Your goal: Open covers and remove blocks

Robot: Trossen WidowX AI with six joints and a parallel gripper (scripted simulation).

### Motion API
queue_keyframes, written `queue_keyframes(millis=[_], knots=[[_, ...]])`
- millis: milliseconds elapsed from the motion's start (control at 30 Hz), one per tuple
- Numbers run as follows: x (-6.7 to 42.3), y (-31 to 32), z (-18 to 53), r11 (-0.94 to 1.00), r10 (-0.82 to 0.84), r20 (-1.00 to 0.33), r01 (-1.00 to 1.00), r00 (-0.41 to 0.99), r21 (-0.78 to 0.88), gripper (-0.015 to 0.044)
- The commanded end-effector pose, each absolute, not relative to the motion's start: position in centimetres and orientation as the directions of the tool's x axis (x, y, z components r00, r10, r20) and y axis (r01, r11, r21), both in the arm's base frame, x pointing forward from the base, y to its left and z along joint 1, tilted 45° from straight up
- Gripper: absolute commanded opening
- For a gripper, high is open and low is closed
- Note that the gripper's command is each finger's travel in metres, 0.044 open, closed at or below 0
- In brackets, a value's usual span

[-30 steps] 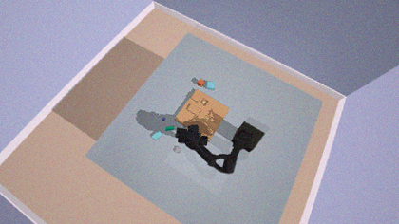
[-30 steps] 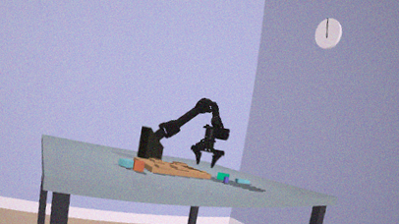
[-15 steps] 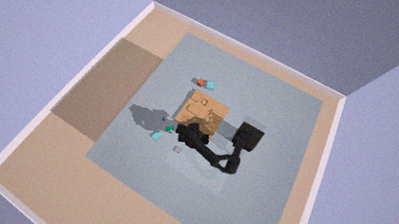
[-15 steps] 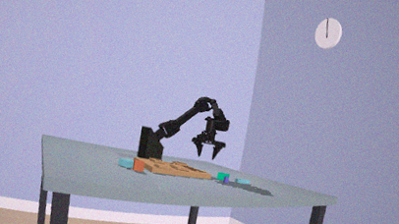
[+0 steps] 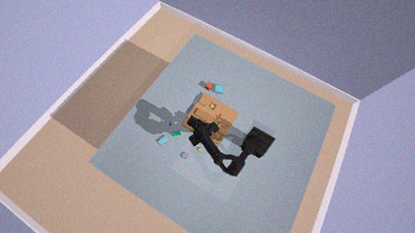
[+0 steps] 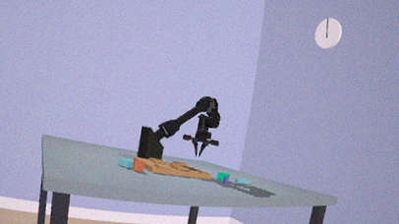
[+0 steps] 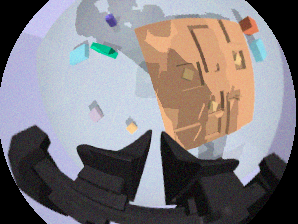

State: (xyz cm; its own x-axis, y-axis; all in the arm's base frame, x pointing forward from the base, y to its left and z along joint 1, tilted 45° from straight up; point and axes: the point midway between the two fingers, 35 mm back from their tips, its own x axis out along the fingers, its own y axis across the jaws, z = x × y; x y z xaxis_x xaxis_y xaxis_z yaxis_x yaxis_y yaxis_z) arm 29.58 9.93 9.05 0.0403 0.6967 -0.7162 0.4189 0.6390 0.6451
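The wooden board (image 5: pixel 231 113) (image 6: pixel 182 173) (image 7: pixel 155 36) lies flat, partly in the arm's shadow. Its tracks and openings show in the wrist view; a few hold small yellowish patches, and I cannot tell whether these are blocks. Beside it on the table lie an orange-red block (image 5: pixel 208 86) (image 6: pixel 139 165) (image 7: pixel 248 26), a cyan block (image 5: pixel 219 88) (image 7: pixel 258 50), a green block (image 5: pixel 176 134) (image 6: pixel 223 176) (image 7: pixel 103 50), a purple one (image 5: pixel 169 124) (image 7: pixel 111 20), another cyan one (image 5: pixel 163 140) (image 7: pixel 78 54), a pinkish one (image 5: pixel 184 155) (image 7: pixel 96 112) and a yellow one (image 5: pixel 200 149) (image 7: pixel 131 127). My gripper (image 6: pixel 198 156) (image 7: pixel 156 133) is partly open and empty, above the board's height.
The arm's black base (image 5: pixel 259 142) (image 6: pixel 151 144) stands on the table (image 5: pixel 289 110) (image 6: pixel 90 171) at the board's far side from the purple block. In the top view the arm covers part of the board. The purple and green blocks lie close together.
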Motion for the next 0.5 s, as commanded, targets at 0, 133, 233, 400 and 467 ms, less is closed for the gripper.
queue_keyframes(millis=[0,133,233,400,467], knots=[[29.4,7.9,6.7,0.713,0.689,-0.724,0.145,0.031,0.686,0.0000],[29.4,6.7,5.4,0.720,0.688,-0.725,-0.146,0.030,0.678,0.0000],[29.3,5.9,4.7,0.674,0.688,-0.725,-0.396,0.030,0.624,0.0000],[29.2,4.7,3.5,0.497,0.689,-0.724,-0.746,0.029,0.444,0.0000],[29.1,4.3,3.1,0.398,0.690,-0.723,-0.850,0.028,0.346,0.0000]])
